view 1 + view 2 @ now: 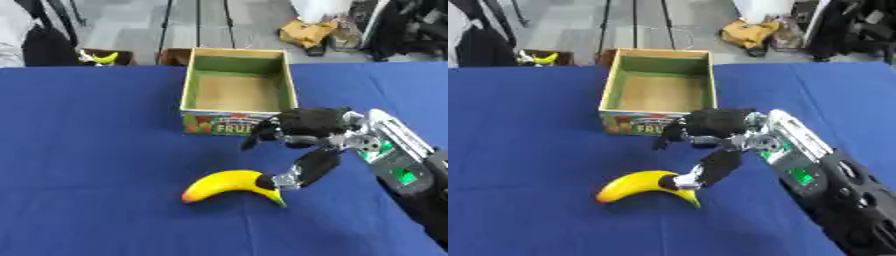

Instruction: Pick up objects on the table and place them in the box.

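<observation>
A yellow banana [229, 184] lies on the blue table, curved, with an orange-red tip at its left end and a greenish tip at its right. My right hand [308, 131] reaches in from the lower right, just above and right of the banana. Its fingers are spread and relaxed; the thumb [299, 175] points down and hovers above the banana's right end. The box [236, 90] stands behind the hand, open at the top and empty, with green inner walls and a fruit label on its front. My left hand shows in neither view.
The blue cloth covers the table [87, 150], bare to the left and front. Beyond the far edge stand a dark bin holding another banana [105, 57] at the left, and bags and clutter on the floor [324, 30] at the right.
</observation>
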Robot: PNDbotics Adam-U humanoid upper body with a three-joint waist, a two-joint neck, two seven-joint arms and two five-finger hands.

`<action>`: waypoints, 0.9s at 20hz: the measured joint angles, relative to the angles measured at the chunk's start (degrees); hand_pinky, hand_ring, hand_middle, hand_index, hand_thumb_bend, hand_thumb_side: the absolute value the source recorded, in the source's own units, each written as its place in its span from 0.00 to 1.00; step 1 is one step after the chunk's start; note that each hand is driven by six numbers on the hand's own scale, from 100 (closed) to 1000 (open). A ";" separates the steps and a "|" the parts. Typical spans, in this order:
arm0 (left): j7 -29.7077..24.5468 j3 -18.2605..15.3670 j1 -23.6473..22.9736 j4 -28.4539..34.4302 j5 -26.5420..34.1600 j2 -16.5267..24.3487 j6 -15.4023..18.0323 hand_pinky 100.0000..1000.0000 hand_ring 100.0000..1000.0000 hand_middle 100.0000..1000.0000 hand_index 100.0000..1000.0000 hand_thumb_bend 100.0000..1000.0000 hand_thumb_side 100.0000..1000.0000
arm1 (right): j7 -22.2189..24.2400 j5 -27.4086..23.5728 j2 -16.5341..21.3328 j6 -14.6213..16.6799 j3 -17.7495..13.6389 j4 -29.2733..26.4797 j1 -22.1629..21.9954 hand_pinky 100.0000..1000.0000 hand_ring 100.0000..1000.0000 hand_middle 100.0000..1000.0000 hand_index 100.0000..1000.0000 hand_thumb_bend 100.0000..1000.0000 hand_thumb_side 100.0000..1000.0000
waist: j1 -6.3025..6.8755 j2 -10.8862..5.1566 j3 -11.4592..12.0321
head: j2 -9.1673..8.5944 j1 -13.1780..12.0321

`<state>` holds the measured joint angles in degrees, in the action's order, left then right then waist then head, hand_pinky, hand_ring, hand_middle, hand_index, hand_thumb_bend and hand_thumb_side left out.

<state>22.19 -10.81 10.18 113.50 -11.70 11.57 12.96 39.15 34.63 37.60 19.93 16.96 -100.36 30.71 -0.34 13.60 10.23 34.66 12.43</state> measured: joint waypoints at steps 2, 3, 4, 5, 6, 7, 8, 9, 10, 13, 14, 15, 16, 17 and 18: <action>0.00 0.00 0.00 0.00 0.00 0.00 0.00 0.37 0.36 0.43 0.60 0.00 1.00 | -0.02 0.17 -0.01 0.05 0.01 0.01 0.03 0.72 0.79 0.72 0.89 0.29 1.00 | -0.10 0.00 0.06 | 0.01 0.00; 0.00 0.00 0.00 0.00 0.00 0.00 0.00 0.37 0.36 0.43 0.60 0.00 1.00 | -0.06 0.47 -0.03 0.08 0.03 0.04 0.04 0.72 0.80 0.72 0.89 0.29 1.00 | -0.15 0.00 0.10 | 0.01 0.00; 0.00 0.00 0.00 0.00 0.00 0.00 0.00 0.37 0.36 0.43 0.60 0.00 1.00 | -0.10 0.86 -0.08 0.12 0.06 0.10 0.07 0.72 0.80 0.72 0.89 0.29 1.00 | -0.17 0.00 0.19 | 0.01 0.01; 0.00 0.00 0.01 0.00 0.00 0.00 0.00 0.37 0.36 0.43 0.60 0.00 1.00 | -0.21 1.33 -0.17 0.21 0.12 0.29 0.10 0.72 0.80 0.72 0.89 0.29 1.00 | -0.17 0.00 0.31 | 0.01 0.02; 0.00 0.00 0.01 0.00 0.00 0.00 0.00 0.37 0.36 0.43 0.60 0.00 1.00 | -0.35 1.86 -0.33 0.31 0.29 0.55 0.20 0.71 0.80 0.72 0.89 0.29 1.00 | -0.17 0.00 0.36 | 0.01 0.04; 0.00 0.00 0.05 0.00 0.00 0.00 0.00 0.37 0.36 0.43 0.60 0.00 1.00 | -0.53 2.48 -0.58 0.40 0.42 0.82 0.34 0.71 0.81 0.72 0.90 0.29 1.00 | -0.19 0.00 0.38 | 0.01 0.07; -0.01 0.00 0.11 0.00 0.00 0.00 -0.01 0.37 0.36 0.43 0.60 0.00 1.00 | -0.70 3.08 -0.74 0.50 0.53 1.17 0.50 0.71 0.81 0.72 0.90 0.29 1.00 | -0.24 0.00 0.40 | 0.01 0.11; -0.02 0.00 0.19 0.00 0.00 0.00 -0.02 0.37 0.36 0.43 0.60 0.00 1.00 | -0.93 3.74 -0.94 0.60 0.65 1.54 0.60 0.71 0.81 0.71 0.90 0.27 1.00 | -0.29 0.00 0.44 | 0.01 0.17; -0.04 0.01 0.25 0.00 0.00 0.00 -0.04 0.37 0.36 0.43 0.60 0.00 1.00 | -1.24 4.48 -1.12 0.67 0.76 1.97 0.63 0.71 0.81 0.71 0.89 0.26 1.00 | -0.34 0.03 0.50 | 0.01 0.27; -0.06 0.01 0.37 0.00 0.00 0.00 -0.06 0.37 0.36 0.43 0.60 0.00 1.00 | -2.50 6.87 -1.60 0.91 0.78 3.31 1.09 0.70 0.81 0.70 0.89 0.26 1.00 | -0.36 0.20 0.69 | 0.01 0.35; -0.07 0.01 0.38 0.00 0.00 0.00 -0.07 0.37 0.36 0.43 0.60 0.00 1.00 | -3.02 7.68 -1.65 1.03 0.78 3.70 1.11 0.70 0.81 0.70 0.89 0.28 1.00 | -0.40 0.20 0.69 | 0.01 0.36; -0.09 0.01 0.40 0.00 0.00 0.00 -0.09 0.37 0.36 0.43 0.60 0.00 1.00 | -3.56 8.52 -1.70 1.14 0.78 4.05 1.15 0.69 0.81 0.69 0.89 0.29 1.00 | -0.45 0.21 0.69 | 0.01 0.36; -0.12 0.01 0.41 0.00 0.00 0.00 -0.12 0.37 0.36 0.43 0.60 0.00 1.00 | -4.09 9.36 -1.83 1.28 0.79 4.37 1.27 0.69 0.81 0.69 0.89 0.29 1.00 | -0.50 0.22 0.69 | 0.01 0.36; -0.13 0.01 0.41 0.00 0.00 0.00 -0.13 0.37 0.36 0.43 0.60 0.00 1.00 | -4.60 10.14 -2.01 1.42 0.79 4.69 1.39 0.69 0.81 0.69 0.89 0.29 1.00 | -0.51 0.22 0.69 | 0.01 0.37; -0.14 0.01 0.42 0.00 0.00 0.00 -0.14 0.37 0.36 0.43 0.60 0.00 1.00 | -5.08 10.91 -2.09 1.58 0.87 5.00 1.51 0.69 0.81 0.68 0.89 0.29 1.00 | -0.52 0.22 0.69 | 0.01 0.38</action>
<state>22.05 -10.81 10.59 113.50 -11.70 11.57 12.82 34.07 45.54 35.51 21.51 17.83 -95.36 32.22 -0.86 13.82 10.91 34.67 12.81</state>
